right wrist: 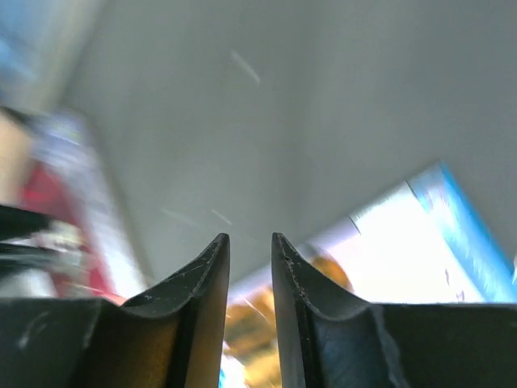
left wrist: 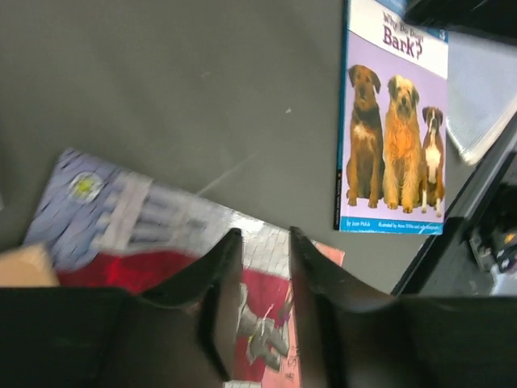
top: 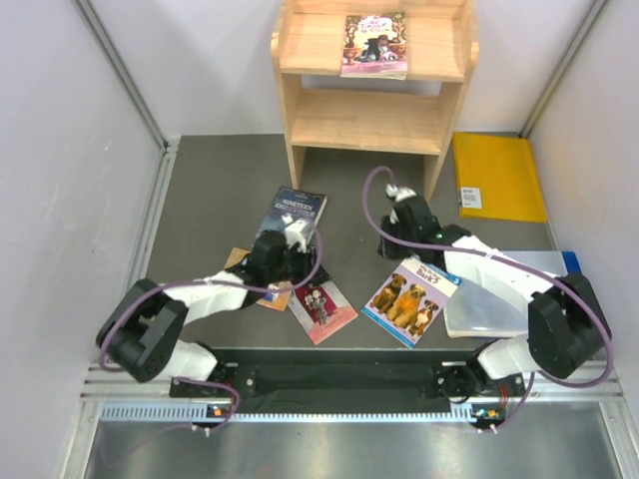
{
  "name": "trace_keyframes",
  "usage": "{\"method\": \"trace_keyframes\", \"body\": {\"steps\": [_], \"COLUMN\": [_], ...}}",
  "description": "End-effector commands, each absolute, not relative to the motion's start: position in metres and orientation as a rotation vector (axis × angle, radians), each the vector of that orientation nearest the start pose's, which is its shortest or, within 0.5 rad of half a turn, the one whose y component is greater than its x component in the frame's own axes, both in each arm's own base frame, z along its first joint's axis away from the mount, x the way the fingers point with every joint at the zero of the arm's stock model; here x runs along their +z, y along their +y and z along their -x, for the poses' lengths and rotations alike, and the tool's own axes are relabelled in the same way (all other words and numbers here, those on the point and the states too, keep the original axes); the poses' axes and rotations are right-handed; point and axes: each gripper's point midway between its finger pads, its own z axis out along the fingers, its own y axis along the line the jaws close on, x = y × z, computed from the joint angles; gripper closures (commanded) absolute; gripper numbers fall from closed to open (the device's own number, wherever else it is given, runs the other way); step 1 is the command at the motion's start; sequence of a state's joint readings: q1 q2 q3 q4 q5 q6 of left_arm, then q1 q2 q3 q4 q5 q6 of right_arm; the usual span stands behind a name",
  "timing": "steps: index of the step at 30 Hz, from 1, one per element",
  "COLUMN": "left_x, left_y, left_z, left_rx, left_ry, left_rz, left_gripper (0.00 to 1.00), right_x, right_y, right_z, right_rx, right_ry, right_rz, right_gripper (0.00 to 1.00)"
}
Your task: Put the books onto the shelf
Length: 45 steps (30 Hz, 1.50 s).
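The pale wood shelf point(top: 374, 110) stands at the back, a pink-covered book point(top: 374, 45) lying on its top tier. On the grey mat lie the dark blue book point(top: 300, 210), an orange book point(top: 240, 261) mostly under my left arm, the red book point(top: 322, 309) and the dogs book point(top: 411, 299). My left gripper point(top: 298, 274) point(left wrist: 264, 233) hovers over the red book point(left wrist: 113, 267), jaws narrowly apart, nothing between them. My right gripper point(top: 391, 244) point(right wrist: 250, 236) hangs over bare mat just beyond the dogs book point(right wrist: 404, 259), slightly open and empty.
A yellow folder point(top: 496, 177) lies right of the shelf. A large pale grey book sits under my right arm beside the dogs book point(left wrist: 392, 121). Pale walls close in the mat on both sides.
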<state>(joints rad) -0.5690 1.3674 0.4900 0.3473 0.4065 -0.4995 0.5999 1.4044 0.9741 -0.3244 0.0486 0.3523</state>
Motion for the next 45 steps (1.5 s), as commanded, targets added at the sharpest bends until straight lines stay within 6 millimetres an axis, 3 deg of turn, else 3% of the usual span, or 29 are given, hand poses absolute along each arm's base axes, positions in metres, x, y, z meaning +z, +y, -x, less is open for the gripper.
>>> {"method": "trace_keyframes", "body": {"steps": [1,2,3,4,7,10,15,18,20,26,32,36,38,42,45], "left_x": [0.077,0.064,0.073,0.072,0.070,0.068,0.051,0.035,0.021,0.004,-0.001,-0.007,-0.011,-0.015,-0.018], "left_y": [-0.303,-0.310,-0.328,-0.337,-0.369,-0.396,-0.426,-0.435,-0.431,-0.432,-0.435,-0.434,-0.433,-0.435,-0.436], "left_z": [-0.245,-0.242,-0.242,-0.241,-0.234,-0.226,-0.217,-0.216,-0.212,-0.212,-0.210,-0.209,-0.208,-0.208,-0.208], "left_rx": [-0.952,-0.929,-0.937,-0.932,-0.949,-0.961,-0.945,-0.902,-0.868,-0.847,-0.848,-0.837,-0.831,-0.834,-0.838], "left_ry": [2.219,2.268,2.245,2.247,2.250,2.248,2.282,2.319,2.377,2.429,2.440,2.456,2.469,2.478,2.483], "left_rz": [-0.571,-0.604,-0.650,-0.684,-0.764,-0.829,-0.918,-0.953,-0.973,-0.963,-0.976,-0.978,-0.981,-0.977,-0.976], "left_gripper": [0.73,0.78,0.95,1.00,1.00,1.00,1.00,1.00,1.00,1.00,1.00,1.00,1.00,1.00,1.00], "right_x": [0.079,0.077,0.071,0.058,0.049,0.046,0.046,0.035,0.025,0.006,0.010,0.028,0.046,0.077,0.088], "right_y": [0.161,0.151,0.139,0.125,0.095,0.068,0.045,0.037,0.033,0.040,0.059,0.076,0.082,0.096,0.107], "right_z": [-0.282,-0.280,-0.276,-0.267,-0.256,-0.245,-0.232,-0.222,-0.215,-0.204,-0.222,-0.235,-0.243,-0.249,-0.250], "right_rx": [0.452,0.448,0.435,0.450,0.424,0.368,0.310,0.283,0.262,0.312,0.482,0.610,0.643,0.744,0.826], "right_ry": [2.474,2.468,2.475,2.505,2.499,2.479,2.460,2.498,2.523,2.555,2.497,2.452,2.399,2.298,2.253], "right_rz": [-0.162,-0.222,-0.282,-0.368,-0.526,-0.653,-0.736,-0.786,-0.823,-0.874,-0.824,-0.724,-0.658,-0.548,-0.471], "right_gripper": [0.69,0.68,0.66,0.61,0.47,0.42,0.43,0.45,0.49,0.52,0.53,0.55,0.57,0.61,0.64]}}
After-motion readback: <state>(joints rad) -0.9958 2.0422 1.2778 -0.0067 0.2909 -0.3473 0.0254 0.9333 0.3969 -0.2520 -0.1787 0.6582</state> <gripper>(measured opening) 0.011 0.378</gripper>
